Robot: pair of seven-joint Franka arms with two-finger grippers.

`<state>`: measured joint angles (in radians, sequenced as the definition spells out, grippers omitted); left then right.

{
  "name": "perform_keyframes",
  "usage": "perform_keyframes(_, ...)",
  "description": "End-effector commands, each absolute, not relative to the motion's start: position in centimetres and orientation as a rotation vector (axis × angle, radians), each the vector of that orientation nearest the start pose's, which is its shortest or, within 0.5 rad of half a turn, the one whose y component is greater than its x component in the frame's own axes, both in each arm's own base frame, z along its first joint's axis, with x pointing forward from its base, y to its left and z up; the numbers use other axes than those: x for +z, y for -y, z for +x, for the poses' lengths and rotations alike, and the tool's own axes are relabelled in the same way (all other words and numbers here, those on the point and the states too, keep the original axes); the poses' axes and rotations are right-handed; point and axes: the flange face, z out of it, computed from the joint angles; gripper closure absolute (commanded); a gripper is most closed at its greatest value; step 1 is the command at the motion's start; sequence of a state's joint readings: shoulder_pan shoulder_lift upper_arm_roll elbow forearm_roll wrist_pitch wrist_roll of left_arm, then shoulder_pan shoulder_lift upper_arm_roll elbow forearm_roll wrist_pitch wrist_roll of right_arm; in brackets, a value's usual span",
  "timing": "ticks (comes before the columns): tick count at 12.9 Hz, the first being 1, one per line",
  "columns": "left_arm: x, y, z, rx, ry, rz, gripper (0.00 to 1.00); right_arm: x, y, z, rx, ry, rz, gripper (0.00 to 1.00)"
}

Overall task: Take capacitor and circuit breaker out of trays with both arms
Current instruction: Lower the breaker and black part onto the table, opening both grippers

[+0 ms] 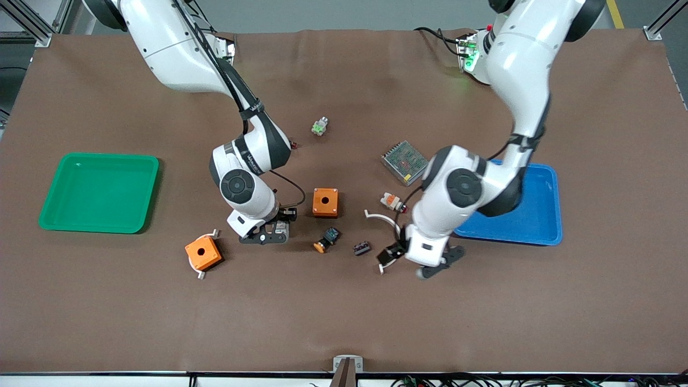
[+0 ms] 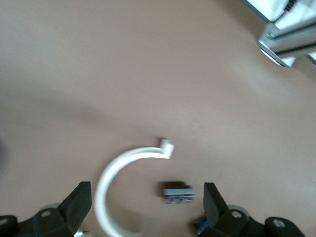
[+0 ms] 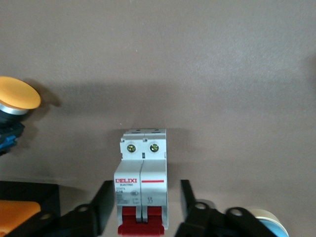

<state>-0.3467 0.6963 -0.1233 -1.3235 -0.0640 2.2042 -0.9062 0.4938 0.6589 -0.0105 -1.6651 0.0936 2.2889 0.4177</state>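
Between the empty green tray [image 1: 99, 192] and blue tray [image 1: 537, 215], both parts lie on the bench [image 1: 344, 312]: the circuit breaker [image 3: 142, 180] between the right gripper's [image 3: 143, 210] parted fingers, the capacitor [image 2: 177, 193] under the wide-open left gripper [image 2: 148, 207], apparently just released.

1. Clock bearings as seen in the front view.
2. Circuit breaker [image 3: 141, 182] sits between the right gripper's [image 3: 143, 210] parted fingers, with a gap at one side.
3. Near the breaker: orange box [image 1: 325, 202] at 2 o'clock, push button [image 1: 327, 239] at 4.
4. Capacitor [image 1: 362, 248]: button close at 9, white C-shaped clip [image 1: 379, 217] at 1.
5. Table [image 1: 344, 317] bare at 6.
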Motion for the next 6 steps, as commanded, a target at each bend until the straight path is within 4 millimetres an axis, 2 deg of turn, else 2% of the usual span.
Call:
perform_keyframes(1,38.8,26.5,67.5,0.011,0.739,-3.210,0.00,23.6,-31.3,60.8,0.105,-0.014,-3.104,0.00)
perform_keyframes(2,40.4,24.0,67.4,0.047,0.664,-3.203,0.00,25.2,-30.9,61.2,0.131,-0.022,-3.109,0.00)
perform_keyframes(6,47.8,13.9,66.6,0.056,0.374,-3.202,0.00,35.4,-28.1,63.2,0.142,-0.066,-3.098,0.00)
